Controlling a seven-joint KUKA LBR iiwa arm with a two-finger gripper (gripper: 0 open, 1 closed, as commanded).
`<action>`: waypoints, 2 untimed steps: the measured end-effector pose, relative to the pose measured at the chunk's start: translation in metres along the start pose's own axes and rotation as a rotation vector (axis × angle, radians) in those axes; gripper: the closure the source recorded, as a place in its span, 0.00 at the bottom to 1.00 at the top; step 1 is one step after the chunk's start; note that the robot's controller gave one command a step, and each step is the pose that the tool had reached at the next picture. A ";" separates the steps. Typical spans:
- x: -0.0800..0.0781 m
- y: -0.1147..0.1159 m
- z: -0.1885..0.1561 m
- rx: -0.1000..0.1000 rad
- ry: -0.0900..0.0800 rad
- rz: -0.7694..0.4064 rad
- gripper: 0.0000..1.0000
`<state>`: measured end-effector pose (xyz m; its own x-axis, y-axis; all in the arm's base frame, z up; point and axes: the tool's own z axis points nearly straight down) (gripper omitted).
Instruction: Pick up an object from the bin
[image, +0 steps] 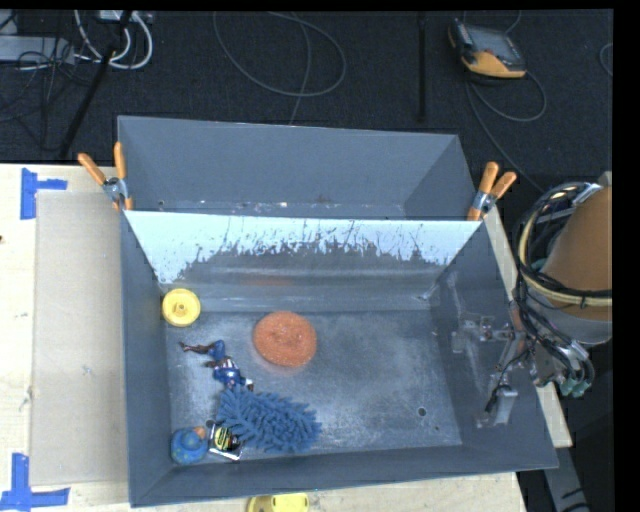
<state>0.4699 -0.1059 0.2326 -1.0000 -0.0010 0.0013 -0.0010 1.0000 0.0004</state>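
Gripper (498, 398) hanging at right wall of bin (300, 180), whether apart or together: cannot tell. Orange disc (285, 339), blue fuzzy duster (266, 420) lying well left.

I can read no lettering from here; the yellow-and-black tag (225, 440) beside the blue shaggy cloth (268, 420) is too small.

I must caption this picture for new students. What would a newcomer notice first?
First the round orange disc, lying alone near the middle of the floor of the grey bin, with a small yellow round thing to its left by the wall. Then the shaggy blue cloth just left of the view's lower middle, beside a few small toys. The gripper hangs at the bin's right wall, apart from them all.
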 end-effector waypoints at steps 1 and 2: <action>-0.035 0.043 0.029 0.002 -0.004 -0.065 0.00; -0.051 0.076 0.043 -0.002 0.000 0.000 0.00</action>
<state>0.5205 -0.0296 0.1895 -1.0000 -0.0005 0.0014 -0.0005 1.0000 0.0027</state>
